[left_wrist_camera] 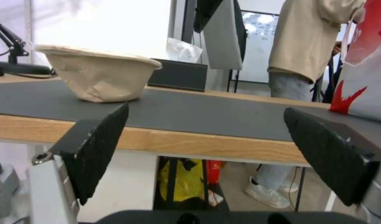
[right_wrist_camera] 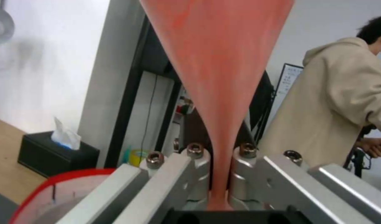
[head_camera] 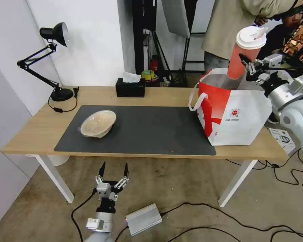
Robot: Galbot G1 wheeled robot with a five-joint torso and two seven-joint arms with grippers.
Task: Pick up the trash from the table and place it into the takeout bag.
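My right gripper (head_camera: 241, 65) is shut on a tall red drink cup (head_camera: 247, 47) with a white lid, held slightly tilted over the open mouth of the red-and-white takeout bag (head_camera: 235, 117); its base is about level with the bag's rim. The cup (right_wrist_camera: 217, 77) runs up between the right gripper's fingers, with the bag's red rim (right_wrist_camera: 62, 179) below it. A shallow beige bowl (head_camera: 98, 123) sits tilted on the left of the dark mat (head_camera: 151, 131). My left gripper (head_camera: 113, 171) hangs open below the table's front edge, level with the bowl (left_wrist_camera: 97, 74).
A black tissue box (head_camera: 130, 87) stands at the table's back edge and a black desk lamp (head_camera: 54, 60) at the back left corner. A person in a beige coat stands behind the bag. Cables and a silver box (head_camera: 143, 219) lie on the floor.
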